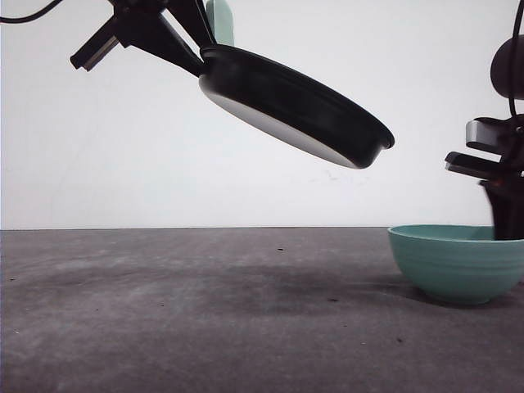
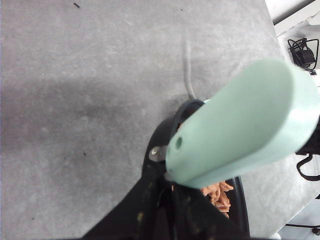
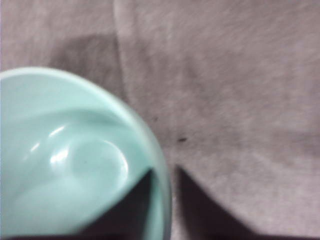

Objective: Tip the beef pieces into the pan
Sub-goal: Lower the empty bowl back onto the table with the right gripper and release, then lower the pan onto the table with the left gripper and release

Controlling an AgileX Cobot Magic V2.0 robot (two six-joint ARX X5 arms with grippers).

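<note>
The pan [image 1: 299, 110] is in the air, high above the grey tabletop [image 1: 196, 311]. It is tilted: its handle end is up at the left, and its far rim is lower, toward the right. The pale underside of the pan is visible. The left gripper [image 1: 176, 33] holds the pan at the handle end, and a small part of the mint-green handle [image 1: 219, 20] shows behind the black fingers. A teal bowl [image 1: 458, 262] stands upright near the right edge of the tabletop. The right gripper [image 1: 503, 209] reaches down at the bowl's rim; how its jaws stand I cannot tell.
</note>
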